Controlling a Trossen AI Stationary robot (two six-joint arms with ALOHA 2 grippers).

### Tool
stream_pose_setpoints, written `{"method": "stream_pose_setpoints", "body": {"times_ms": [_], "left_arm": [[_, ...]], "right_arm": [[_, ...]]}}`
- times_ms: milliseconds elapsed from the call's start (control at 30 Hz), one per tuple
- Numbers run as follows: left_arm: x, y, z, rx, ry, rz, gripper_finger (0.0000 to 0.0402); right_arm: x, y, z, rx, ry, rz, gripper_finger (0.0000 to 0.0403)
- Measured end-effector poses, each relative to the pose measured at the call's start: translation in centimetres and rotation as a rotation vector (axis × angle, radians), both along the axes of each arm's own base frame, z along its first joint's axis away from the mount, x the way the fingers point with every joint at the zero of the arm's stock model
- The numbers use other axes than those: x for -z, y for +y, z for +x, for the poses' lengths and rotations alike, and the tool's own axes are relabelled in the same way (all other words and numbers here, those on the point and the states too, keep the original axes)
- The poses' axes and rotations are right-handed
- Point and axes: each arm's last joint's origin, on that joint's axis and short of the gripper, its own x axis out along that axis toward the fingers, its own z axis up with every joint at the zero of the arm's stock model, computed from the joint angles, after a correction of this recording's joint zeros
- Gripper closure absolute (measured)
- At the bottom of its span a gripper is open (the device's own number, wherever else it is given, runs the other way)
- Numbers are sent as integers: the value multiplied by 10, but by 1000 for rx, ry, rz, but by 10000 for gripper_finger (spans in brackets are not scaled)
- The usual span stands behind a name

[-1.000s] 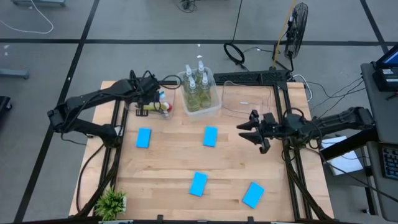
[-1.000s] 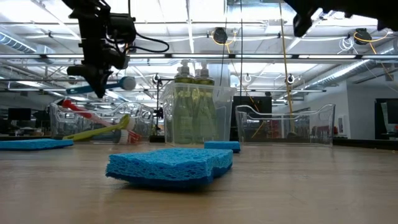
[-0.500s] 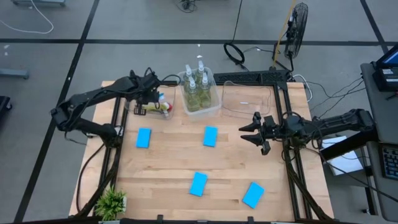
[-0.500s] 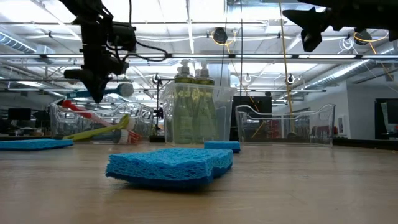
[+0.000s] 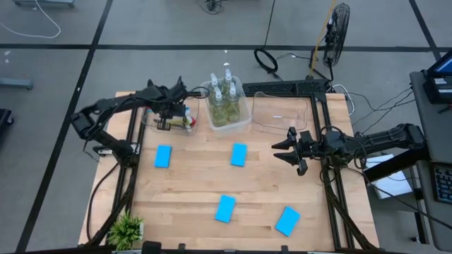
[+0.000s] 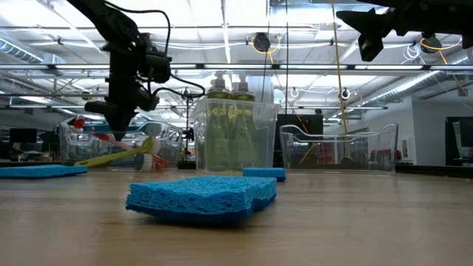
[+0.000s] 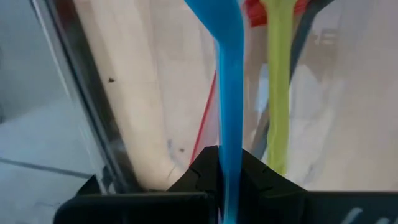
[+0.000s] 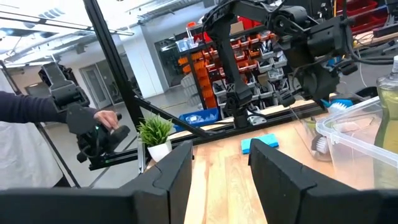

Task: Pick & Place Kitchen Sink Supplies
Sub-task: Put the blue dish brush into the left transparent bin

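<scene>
My left gripper (image 5: 171, 113) stands over the clear brush bin (image 5: 152, 121) at the table's far left, shut on a blue brush (image 7: 230, 93). In that bin lie a yellow brush (image 7: 278, 93) and a red brush (image 7: 205, 127); both also show in the low view as yellow brush (image 6: 118, 154) and red brush (image 6: 90, 128). Soap bottles (image 5: 224, 95) stand upright in the middle clear bin (image 5: 244, 121). Several blue sponges (image 5: 164, 156) (image 5: 239, 154) (image 5: 225, 208) lie flat on the wood. My right gripper (image 5: 286, 152) hangs open and empty, high at the right. My left gripper pinches the blue brush's thin handle (image 7: 229, 163) between its two fingers (image 7: 202, 174). The fingers come from above, slanting steeply down, and the handle runs on ahead of them into the bin. Whether the brush's far end touches the bin's floor I cannot tell.
An empty clear bin (image 5: 282, 113) stands at the far right. A small potted plant (image 5: 126, 229) sits at the near left corner. A fourth sponge (image 5: 287, 221) lies near the front right. Beyond the table a person's hand (image 8: 106, 117) shows.
My left gripper has gone down toward the brush bin and a little toward the bottle bin, tipping steeper, still shut on the blue brush, whose head end has sunk in among the other brushes. My right gripper has sunk slightly, then kept still.
</scene>
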Motion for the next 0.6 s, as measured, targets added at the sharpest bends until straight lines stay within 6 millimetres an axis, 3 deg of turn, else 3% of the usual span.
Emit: {"method": "stream_pose_setpoints", "body": {"times_ms": [167, 600], "left_arm": [[1, 3, -2, -19, -33, -34, 384], [0, 5, -5, -94, -44, -21, 308]], "right_arm": [[0, 0, 0, 0, 1, 2, 253], [0, 0, 0, -1, 1, 10, 252]]}}
